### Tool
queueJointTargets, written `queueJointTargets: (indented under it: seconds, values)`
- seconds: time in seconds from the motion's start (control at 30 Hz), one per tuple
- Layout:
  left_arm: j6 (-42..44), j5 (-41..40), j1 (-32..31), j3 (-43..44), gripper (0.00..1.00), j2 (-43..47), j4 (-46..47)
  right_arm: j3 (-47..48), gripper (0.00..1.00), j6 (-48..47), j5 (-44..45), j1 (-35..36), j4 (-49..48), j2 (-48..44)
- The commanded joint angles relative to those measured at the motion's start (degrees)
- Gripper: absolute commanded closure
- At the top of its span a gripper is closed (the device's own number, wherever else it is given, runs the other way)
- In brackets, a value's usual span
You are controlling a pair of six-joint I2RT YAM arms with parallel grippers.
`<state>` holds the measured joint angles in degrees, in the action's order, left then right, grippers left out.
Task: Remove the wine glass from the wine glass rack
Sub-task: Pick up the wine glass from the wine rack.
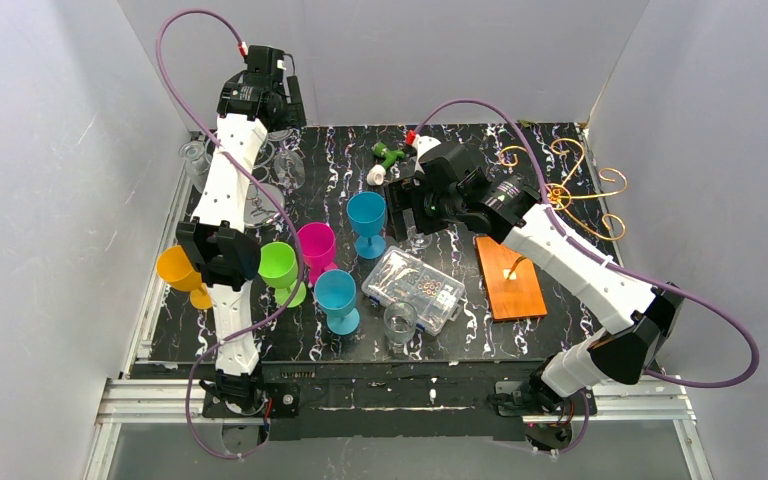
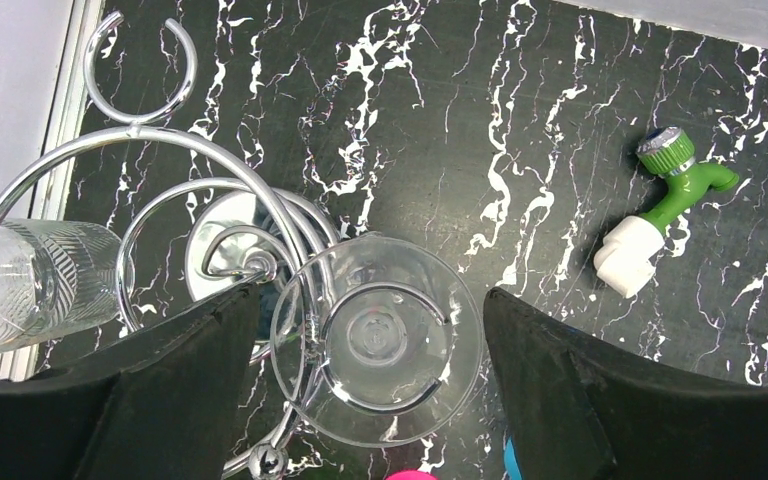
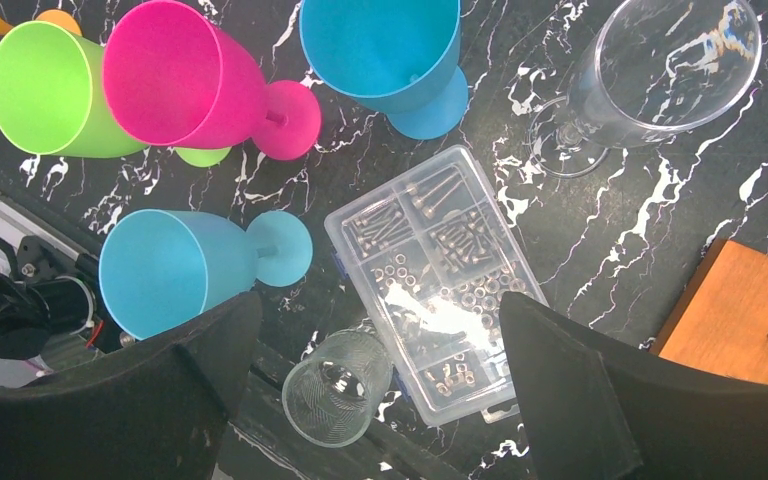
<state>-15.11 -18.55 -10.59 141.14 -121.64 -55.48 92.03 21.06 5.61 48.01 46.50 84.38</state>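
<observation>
A clear wine glass (image 2: pixel 375 335) hangs foot-up in a ring of a silver curled-wire wine glass rack (image 2: pixel 135 127) at the table's back left (image 1: pixel 278 170). My left gripper (image 2: pixel 370 300) is straight above it, open, one finger on each side of the round foot with small gaps. My right gripper (image 3: pixel 378 300) is open and empty above the table's middle (image 1: pixel 405 205). Another clear wine glass (image 3: pixel 660 70) stands on the table beside it. A golden curled-wire rack (image 1: pixel 565 185) on an orange-brown wooden base (image 1: pixel 510 277) stands at the right, with no glass on it that I can see.
A ribbed tumbler (image 2: pixel 40 280) sits at the silver rack's left. Coloured plastic goblets (image 1: pixel 317 248) cluster left of centre. A clear box of screws (image 3: pixel 430 275) and a small tumbler (image 3: pixel 338 385) lie near the front. A green tap (image 2: pixel 675 185) lies at the back.
</observation>
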Motion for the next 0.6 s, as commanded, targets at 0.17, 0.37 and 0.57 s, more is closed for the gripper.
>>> queueJointTargets:
  seconds: [0.17, 0.37, 0.57]
  values:
    - [-0.53, 1.19, 0.39, 0.81, 0.29, -0.25, -0.15, -0.14, 0.02, 0.48, 0.37, -0.28, -1.89, -1.5]
    - [-0.16, 2.32, 0.39, 2.3, 0.39, 0.42, -0.09, -0.1, 0.02, 0.48, 0.2, -0.28, -1.79, -1.41]
    - [0.49, 3.03, 0.34, 2.99, 0.43, 2.1, 0.14, 0.17, 0.01, 0.42, 0.28, -0.28, -1.83, -1.41]
